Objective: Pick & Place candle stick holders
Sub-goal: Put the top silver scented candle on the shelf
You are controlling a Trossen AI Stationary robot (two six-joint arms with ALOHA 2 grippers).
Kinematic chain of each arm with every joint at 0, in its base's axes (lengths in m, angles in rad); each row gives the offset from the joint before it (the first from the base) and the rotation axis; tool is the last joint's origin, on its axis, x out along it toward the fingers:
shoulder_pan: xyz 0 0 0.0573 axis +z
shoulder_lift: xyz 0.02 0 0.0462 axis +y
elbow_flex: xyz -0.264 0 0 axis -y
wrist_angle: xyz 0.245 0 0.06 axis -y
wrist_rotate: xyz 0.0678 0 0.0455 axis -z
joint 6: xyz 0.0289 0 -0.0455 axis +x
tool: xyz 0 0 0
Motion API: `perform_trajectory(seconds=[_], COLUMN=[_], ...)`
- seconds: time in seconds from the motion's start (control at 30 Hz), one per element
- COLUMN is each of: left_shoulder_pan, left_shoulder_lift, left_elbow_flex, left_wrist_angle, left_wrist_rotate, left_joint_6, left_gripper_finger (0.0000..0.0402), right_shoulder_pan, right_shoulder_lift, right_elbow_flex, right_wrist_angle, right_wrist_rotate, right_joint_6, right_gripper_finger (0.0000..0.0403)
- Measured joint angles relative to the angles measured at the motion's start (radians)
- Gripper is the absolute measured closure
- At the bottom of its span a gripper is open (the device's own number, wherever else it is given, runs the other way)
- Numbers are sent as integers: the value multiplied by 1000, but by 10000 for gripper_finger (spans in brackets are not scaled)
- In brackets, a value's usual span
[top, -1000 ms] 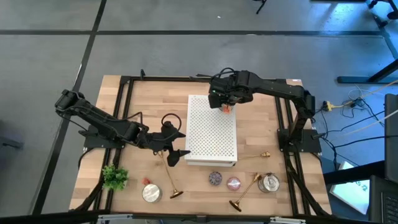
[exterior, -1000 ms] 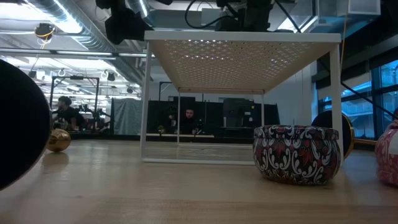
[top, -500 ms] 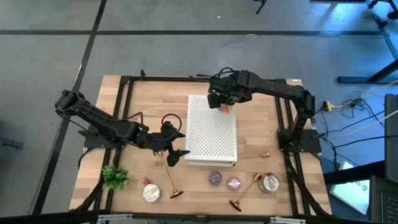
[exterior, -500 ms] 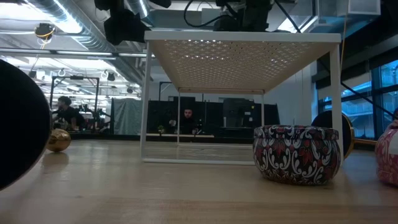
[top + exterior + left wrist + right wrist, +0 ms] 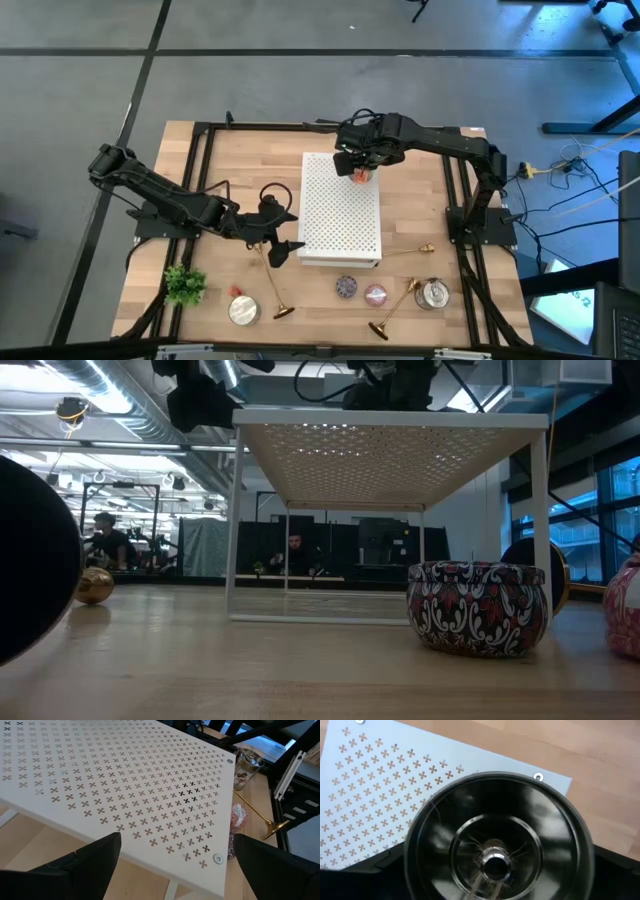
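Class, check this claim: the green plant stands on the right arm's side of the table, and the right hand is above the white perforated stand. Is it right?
Not quite. The high view shows the green plant on the left arm's side of the table. The right hand is indeed above the white perforated stand.

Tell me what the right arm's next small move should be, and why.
Probably a slow, straight lift of the right gripper. It hangs over the far end of the white perforated stand, and a candle stick holder fills its wrist view, seen end-on above the stand's corner. Whether the holder is released cannot be told, so a slow lift would show it. The left gripper waits open beside the stand.
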Motion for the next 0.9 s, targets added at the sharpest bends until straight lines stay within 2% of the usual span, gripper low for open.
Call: perform_trajectory(seconds=[0.9], left_shoulder_pan=[0], left_shoulder_lift=[0], left_elbow_flex=[0], left_wrist_angle=[-28], left_wrist_rotate=[0], left_joint_6=[-2], left_gripper_finger=[20], right_shoulder_pan=[2], right_shoulder_lift=[0], right_elbow_flex=[0], right_wrist_angle=[-45], right_wrist_rotate=[-82], right_joint_6=[-54], right_gripper_finger=[9])
